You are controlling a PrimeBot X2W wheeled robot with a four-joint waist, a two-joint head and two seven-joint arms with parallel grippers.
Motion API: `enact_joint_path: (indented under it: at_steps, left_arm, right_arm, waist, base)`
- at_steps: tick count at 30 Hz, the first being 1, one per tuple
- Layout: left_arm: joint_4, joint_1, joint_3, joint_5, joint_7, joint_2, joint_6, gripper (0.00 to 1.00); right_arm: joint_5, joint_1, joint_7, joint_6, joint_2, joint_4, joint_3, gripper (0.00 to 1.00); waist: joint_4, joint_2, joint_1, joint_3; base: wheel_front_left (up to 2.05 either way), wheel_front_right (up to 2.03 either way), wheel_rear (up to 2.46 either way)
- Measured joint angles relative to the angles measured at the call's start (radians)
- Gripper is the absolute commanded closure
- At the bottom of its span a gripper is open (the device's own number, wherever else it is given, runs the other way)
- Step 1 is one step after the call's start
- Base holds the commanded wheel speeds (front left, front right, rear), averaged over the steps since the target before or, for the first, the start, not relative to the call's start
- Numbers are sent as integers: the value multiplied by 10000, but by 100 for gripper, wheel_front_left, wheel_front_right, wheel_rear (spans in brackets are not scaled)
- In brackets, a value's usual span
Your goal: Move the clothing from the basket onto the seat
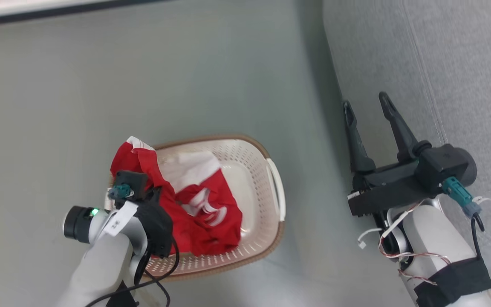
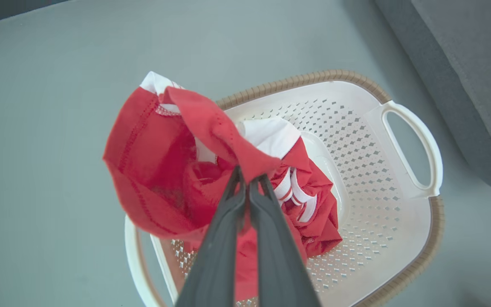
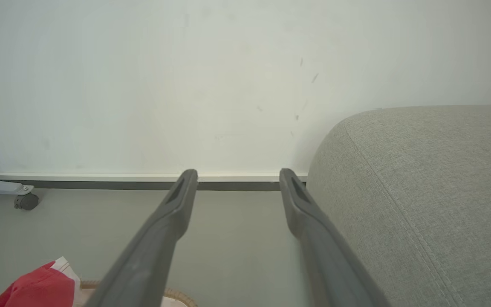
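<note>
The cream-white basket with a brown rim stands on the floor left of the grey couch. Red clothing with white stripes lies bunched inside it. My left gripper is shut on a fold of a red garment and holds it up above the basket's left side; its fingertips are hidden by the wrist in the head view. Over the couch's left edge my right gripper hangs open with nothing in it.
Grey floor surrounds the basket. A white wall with a dark skirting strip runs behind, and a small caster wheel sits at its foot on the far left of the right wrist view.
</note>
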Motion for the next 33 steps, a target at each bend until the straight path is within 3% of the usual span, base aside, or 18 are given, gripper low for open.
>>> enact_joint_path:
  at_steps: [14,33]
  left_arm:
    - [-552,673,291,-502,-1367,-217,-163,100]
    - [-2847,1464,713,-688,-1845,-242,-159,100]
  right_arm:
    - [19,753,2,198,-35,573,0,0]
    - [127,2008,2,485,-119,966,86,0]
  waist:
    - [731,0,0,-1491]
    - [1178,1,0,-3479]
  base:
    - [0,0,0]
    - [0,0,0]
